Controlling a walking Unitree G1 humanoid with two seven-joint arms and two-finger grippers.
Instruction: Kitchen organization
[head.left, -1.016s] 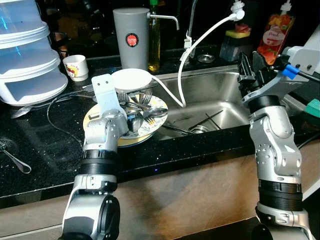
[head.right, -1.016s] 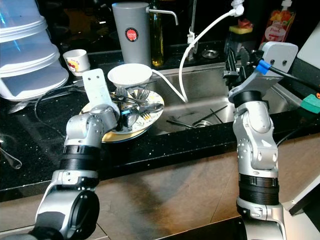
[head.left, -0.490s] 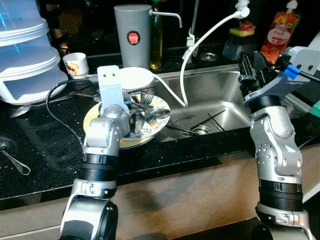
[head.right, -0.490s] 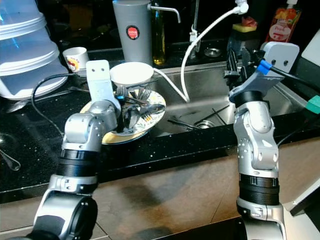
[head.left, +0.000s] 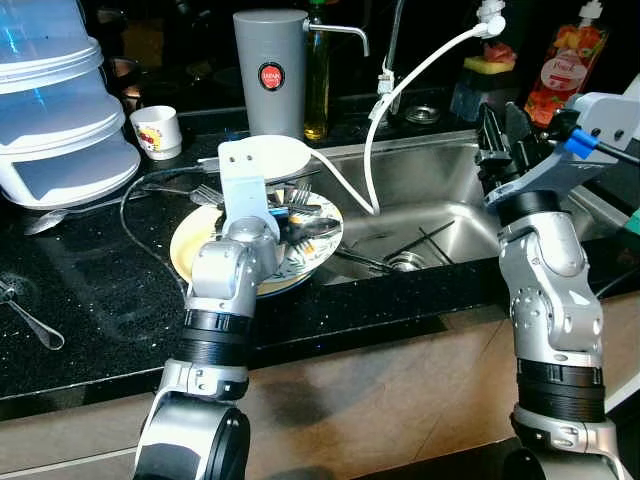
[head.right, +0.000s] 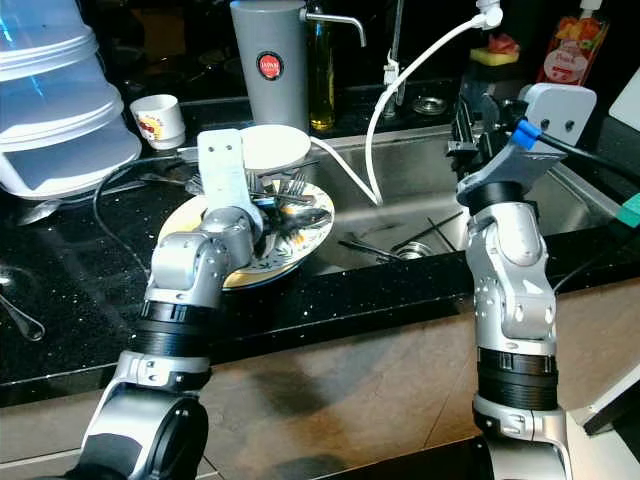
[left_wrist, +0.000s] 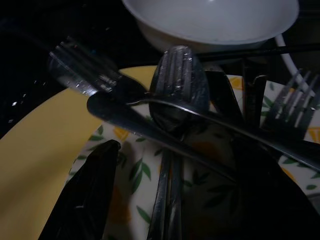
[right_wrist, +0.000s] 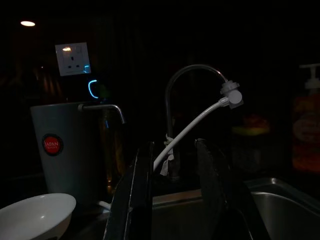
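The left arm has swung rightward since a second ago, and its left gripper (left_wrist: 165, 200) now sits over the cutlery pile (head.left: 300, 215) on the yellow plate (head.left: 195, 250), uncovering more of the plate's bare left side. In the left wrist view the jaws stand apart, one black finger (left_wrist: 85, 195) resting on the leaf-patterned plate centre, the other dark and hard to trace, with a spoon (left_wrist: 177, 90) and crossed forks between them; nothing looks clamped. The plate lies on the black table (head.left: 90, 290) just beside the sink's (head.left: 440, 190) left edge, its right rim at the basin's lip. A white bowl (head.left: 265, 155) touches the plate's far side. A white hose (head.left: 400, 90) hangs from the tap into the basin, close to the plate's right. More utensils lie near the drain. The right gripper (head.left: 505, 130) is held unchanged above the sink's right rim, jaws slightly apart and empty. Open table lies left of the plate, up to stacked plastic tubs (head.left: 55, 110)
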